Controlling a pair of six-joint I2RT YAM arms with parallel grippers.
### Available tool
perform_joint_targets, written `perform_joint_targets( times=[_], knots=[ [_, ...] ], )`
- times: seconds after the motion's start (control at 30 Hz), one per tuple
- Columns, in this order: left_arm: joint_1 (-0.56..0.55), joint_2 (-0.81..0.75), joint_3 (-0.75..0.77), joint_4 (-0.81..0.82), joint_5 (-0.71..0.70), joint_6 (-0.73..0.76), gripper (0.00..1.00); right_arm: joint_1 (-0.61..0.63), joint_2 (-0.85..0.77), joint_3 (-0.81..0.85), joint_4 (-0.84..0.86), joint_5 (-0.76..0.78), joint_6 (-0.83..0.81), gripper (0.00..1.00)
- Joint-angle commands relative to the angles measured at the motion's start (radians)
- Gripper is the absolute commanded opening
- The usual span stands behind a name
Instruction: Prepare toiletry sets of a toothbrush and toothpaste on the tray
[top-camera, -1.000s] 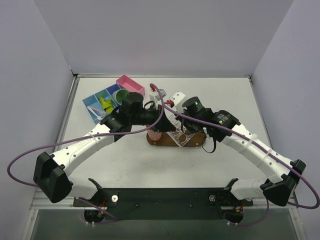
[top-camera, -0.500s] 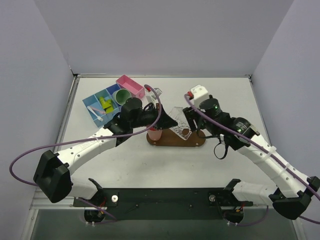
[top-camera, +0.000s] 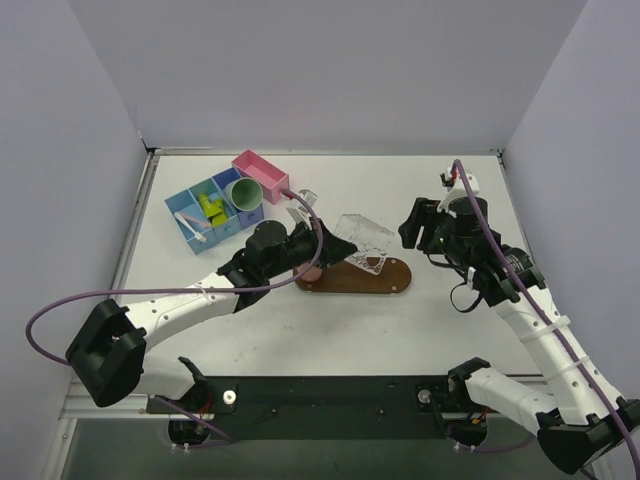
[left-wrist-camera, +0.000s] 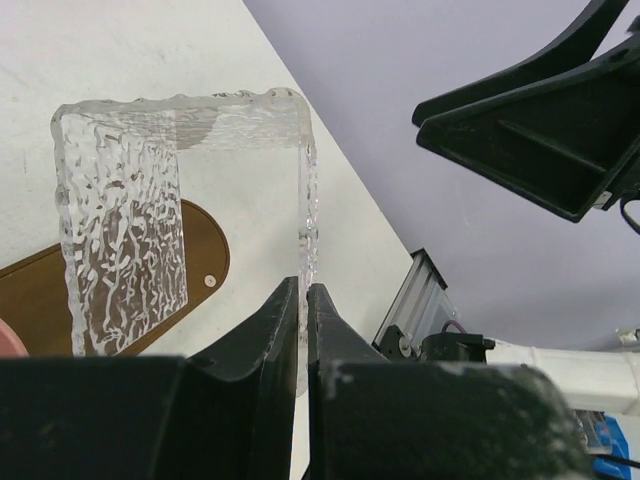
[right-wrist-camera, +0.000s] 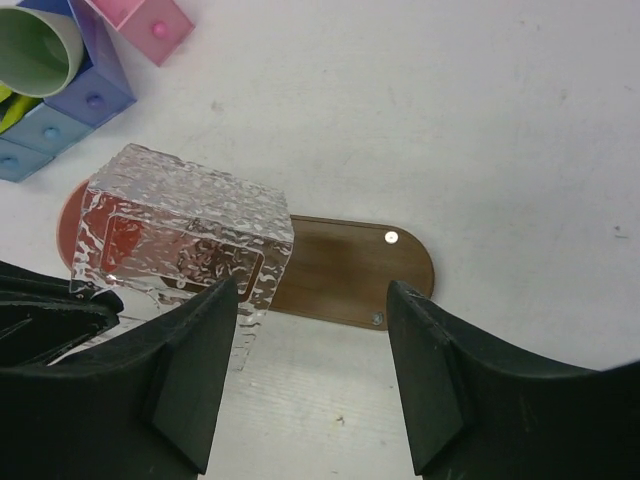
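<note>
Left wrist: left gripper (left-wrist-camera: 303, 292) pinches rippled clear box (left-wrist-camera: 120, 220) wall; right gripper (right-wrist-camera: 310, 297) spread; tray (right-wrist-camera: 345, 262) brown, oblong.

From above, my left claw (top-camera: 327, 245) and the clear box (top-camera: 362, 238) cover part of the tray (top-camera: 385, 278); the pink cup (top-camera: 312, 270) there shows only a sliver. What lies in the blue bin (top-camera: 181, 203) is too small for me to count.

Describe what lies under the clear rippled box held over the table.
The brown tray runs beneath the clear box, and a pinkish cup shows through its walls. The ripples blur the rest, so any brush or tube there cannot be made out.
</note>
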Motion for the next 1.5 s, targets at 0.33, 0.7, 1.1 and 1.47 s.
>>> perform_joint_targets(
  times=[0.33, 0.7, 1.1, 1.47],
  knots=[
    [-0.026, -0.055, -0.038, 0.236, -0.107, -0.049, 0.0, -0.023, 0.045, -0.099, 0.15, -0.172, 0.16, 0.54],
    [-0.041, -0.057, -0.035, 0.241, -0.106, -0.058, 0.0, -0.023, 0.069, -0.145, 0.245, -0.174, 0.18, 0.44],
    [-0.064, -0.048, -0.023, 0.233, -0.107, -0.044, 0.0, 0.001, 0.088, -0.162, 0.298, -0.157, 0.205, 0.25],
    [-0.074, -0.015, 0.011, 0.202, -0.06, -0.033, 0.0, 0.008, 0.088, -0.148, 0.298, -0.114, 0.22, 0.0]
  ],
)
